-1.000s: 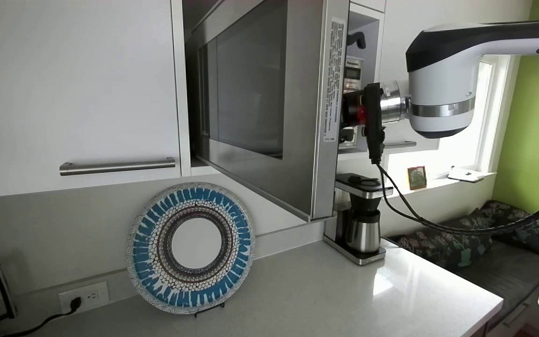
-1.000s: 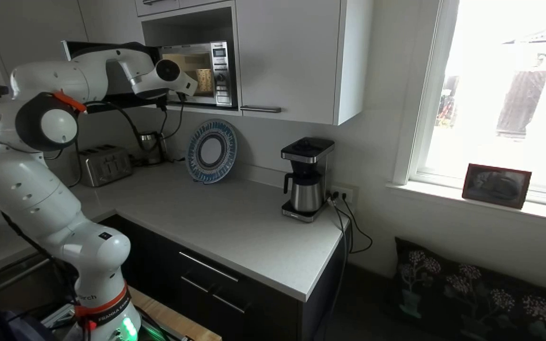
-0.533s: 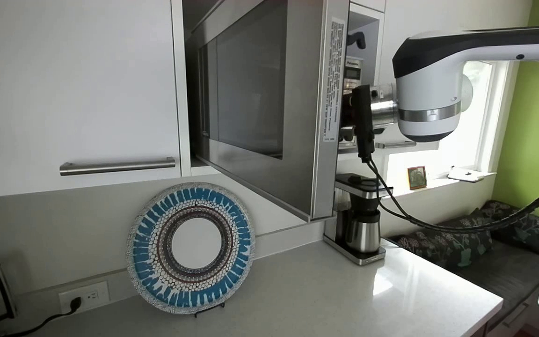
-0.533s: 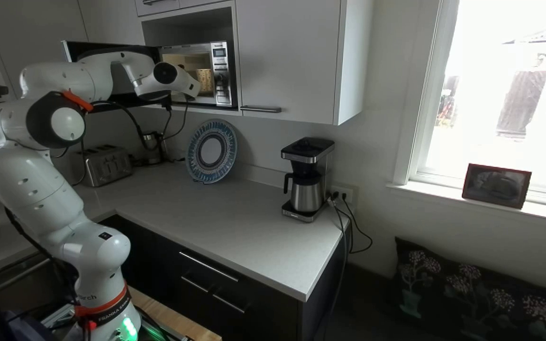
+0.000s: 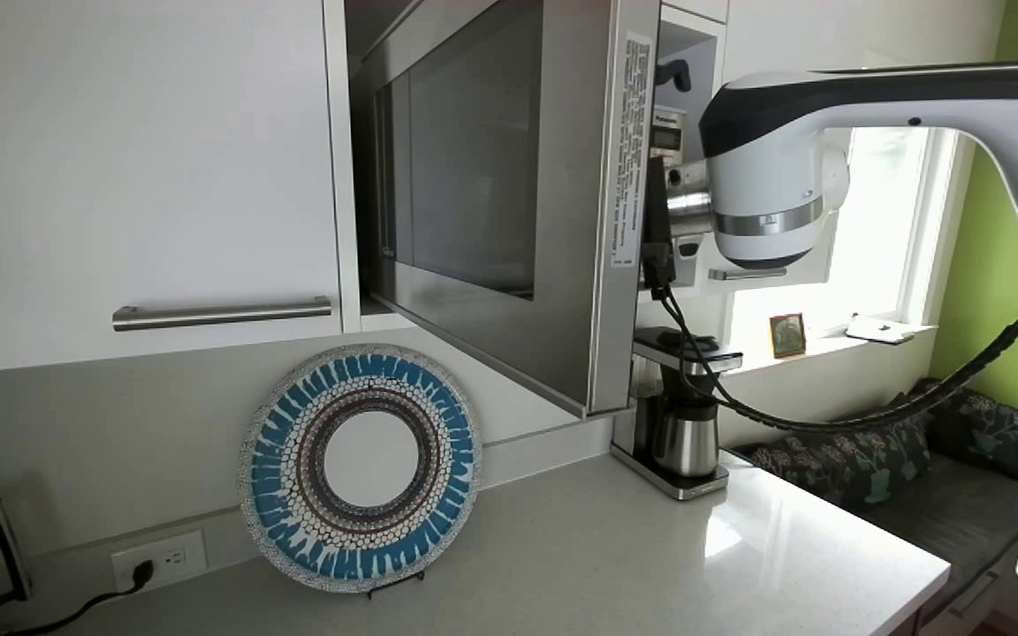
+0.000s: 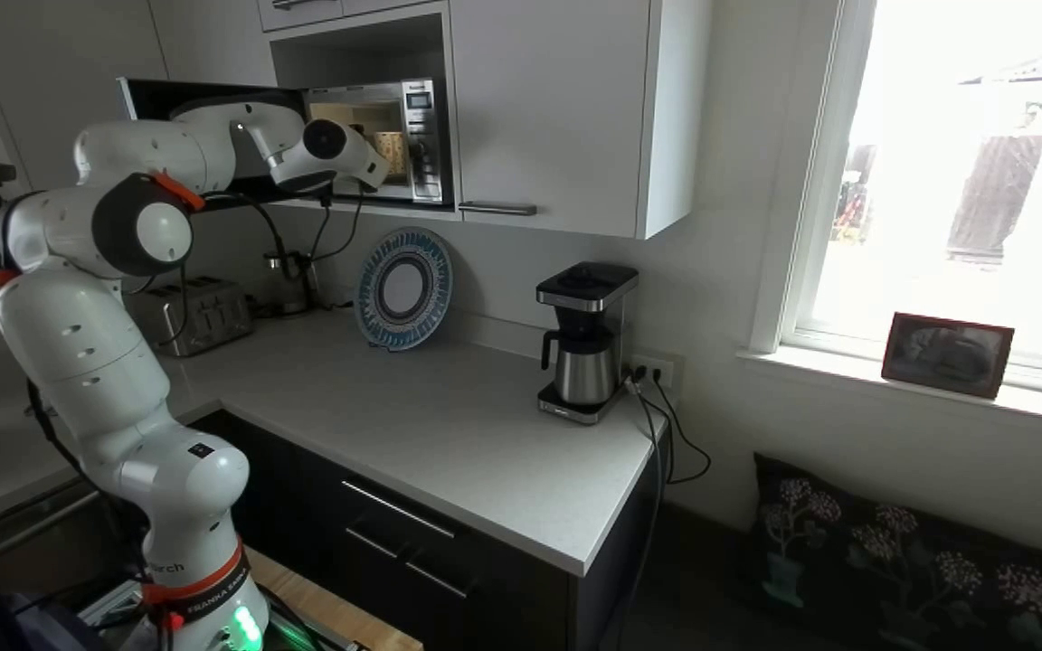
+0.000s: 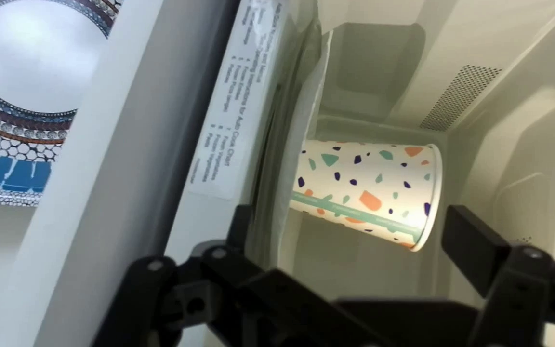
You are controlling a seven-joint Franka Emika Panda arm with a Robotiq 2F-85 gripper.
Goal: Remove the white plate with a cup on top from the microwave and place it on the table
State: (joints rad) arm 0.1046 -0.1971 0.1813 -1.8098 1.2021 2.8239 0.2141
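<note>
The white plate (image 7: 302, 123) and cup (image 7: 369, 183) inside the microwave (image 6: 420, 127), end effector (image 7: 350, 217) wide at its mouth.
The plate lies ahead of the end effector, nearly edge-on in the wrist view, the cup upright on it within the microwave. The jaws are spread far apart, holding nothing, along the cup's long axis. The plate's edge is nearer the jaw on the cup's base side; the coming move probably turns on passing that jaw under the plate at the microwave's front.
</note>
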